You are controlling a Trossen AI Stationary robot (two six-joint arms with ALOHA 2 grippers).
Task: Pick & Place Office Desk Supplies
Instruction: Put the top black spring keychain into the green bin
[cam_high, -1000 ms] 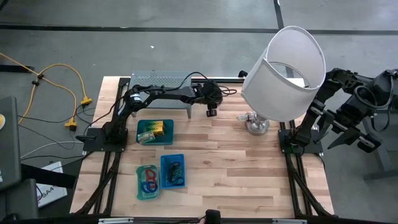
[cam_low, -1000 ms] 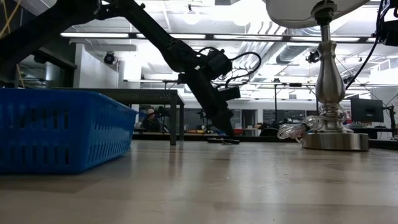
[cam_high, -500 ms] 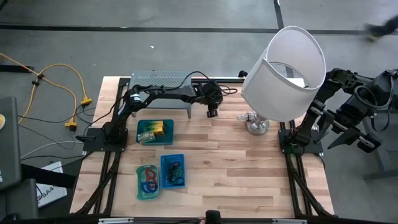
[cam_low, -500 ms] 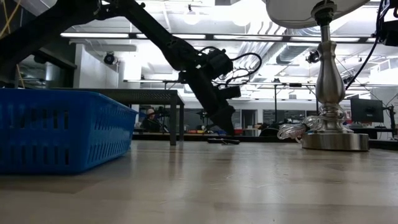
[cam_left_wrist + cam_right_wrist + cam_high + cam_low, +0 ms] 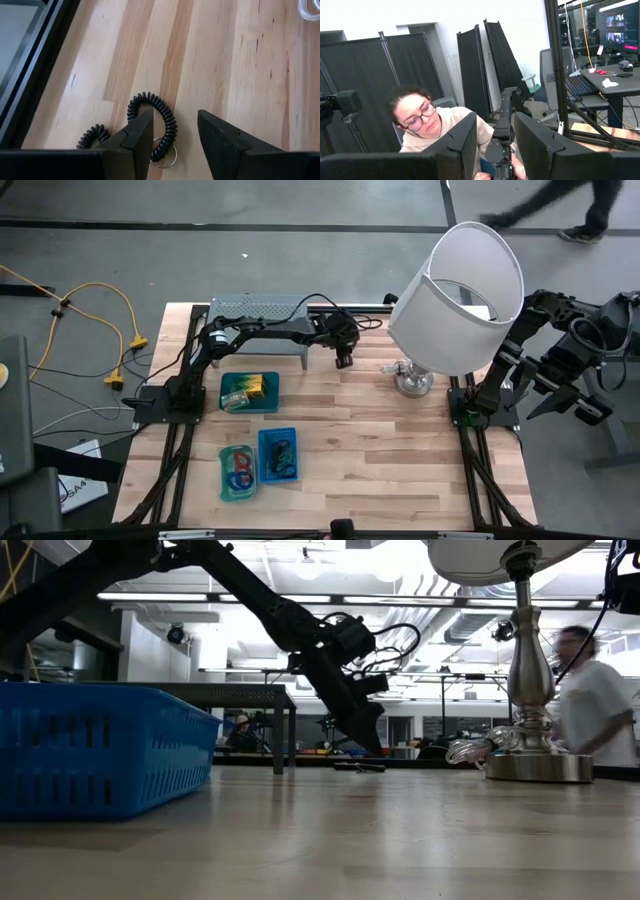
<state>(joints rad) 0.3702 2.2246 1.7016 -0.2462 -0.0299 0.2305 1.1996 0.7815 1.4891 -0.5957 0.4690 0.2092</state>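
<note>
Now the left gripper [image 5: 172, 135] hovers low at twelve o'clock on the bench [image 5: 400, 460], jaws parted and empty astride the black coiled loop [image 5: 160, 120] lying there, lined up to pinch, while the right gripper [image 5: 492, 145], jaws apart, waits off at three o'clock.

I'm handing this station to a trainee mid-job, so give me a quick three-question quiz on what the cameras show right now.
1. True or false: the left pincer is open, holding nothing.
2. What lies on the table under the left pincer? A) black coiled cord with a metal ring B) a red ring C) a yellow-green packet
3. Fill in: the right pincer is parked off the table's right edge, behind the ____.

Key
1. True: its fingers show a gap, with the cord lying on the wood below.
2. A
3. lamp, with its white shade.
</note>
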